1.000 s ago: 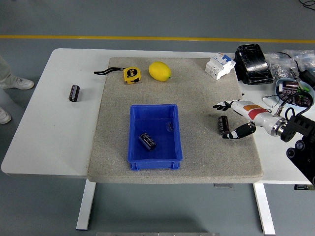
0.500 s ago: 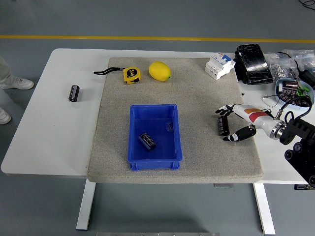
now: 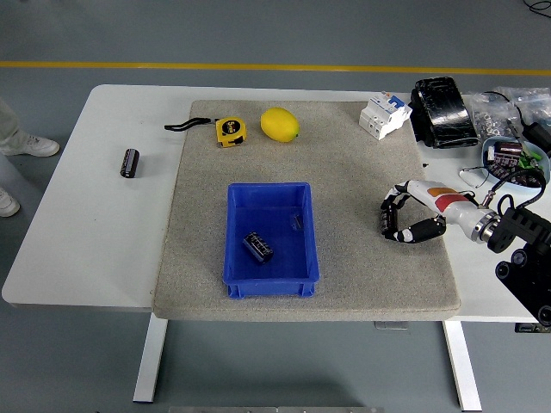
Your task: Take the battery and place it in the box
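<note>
Grey mat [image 3: 344, 172] on white table. Right hand [image 3: 415, 215] at 3 o'clock: fingers, spread moments ago, now curled around battery [image 3: 392, 221], still on mat. Blue box [image 3: 272, 239] centre holds one battery already; lift next.

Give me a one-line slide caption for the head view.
Right hand closes on a black cylindrical battery on the grey mat; another battery lies in the blue plastic box.
</note>
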Controlling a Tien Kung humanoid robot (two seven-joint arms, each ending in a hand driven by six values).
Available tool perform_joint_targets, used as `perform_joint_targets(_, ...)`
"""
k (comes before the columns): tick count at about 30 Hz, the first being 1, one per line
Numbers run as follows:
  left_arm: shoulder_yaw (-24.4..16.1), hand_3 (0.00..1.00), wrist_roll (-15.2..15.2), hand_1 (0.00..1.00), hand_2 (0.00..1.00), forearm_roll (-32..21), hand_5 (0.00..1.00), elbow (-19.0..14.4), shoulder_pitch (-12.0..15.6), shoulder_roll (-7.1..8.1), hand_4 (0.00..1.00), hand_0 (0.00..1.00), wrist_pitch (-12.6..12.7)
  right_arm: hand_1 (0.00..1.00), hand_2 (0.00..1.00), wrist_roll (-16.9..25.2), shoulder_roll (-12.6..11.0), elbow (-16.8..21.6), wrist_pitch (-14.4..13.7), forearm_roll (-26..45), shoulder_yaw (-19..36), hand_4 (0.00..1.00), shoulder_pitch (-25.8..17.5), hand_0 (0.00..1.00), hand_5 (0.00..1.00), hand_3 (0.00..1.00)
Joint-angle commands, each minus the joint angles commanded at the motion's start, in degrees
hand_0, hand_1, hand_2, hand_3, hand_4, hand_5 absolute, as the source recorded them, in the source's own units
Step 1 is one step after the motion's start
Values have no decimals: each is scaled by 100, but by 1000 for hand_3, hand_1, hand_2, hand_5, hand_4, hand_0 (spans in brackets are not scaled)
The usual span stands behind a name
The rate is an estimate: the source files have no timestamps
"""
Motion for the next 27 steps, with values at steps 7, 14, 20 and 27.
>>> perform_joint_targets(7, -21, 698, -1, 504, 580, 39, 821, 0, -6, 1, 659, 489, -6, 504, 526, -2, -19, 68, 10, -21, 76, 740, -18, 769, 90, 501)
perform_joint_targets(14, -15, 698, 0, 508, 581, 47, 818, -3, -10, 7, 656, 488, -14, 501, 524, -8, -79, 321, 30, -106, 244, 742, -33, 766, 78, 498)
perform_joint_targets(20, 17, 698, -3, 504, 580, 23, 819, -6, -12, 18, 656, 489, -26, 503, 524, -36, -148, 906, 78, -136, 425, 731, -29, 768, 93, 500)
perform_joint_targets(27, 11, 698, 10, 503, 581, 53, 821, -13, -10, 26, 658, 489, -39, 510, 525, -92, -113, 1813, 136, 16, 139, 718, 234, 766, 108, 501)
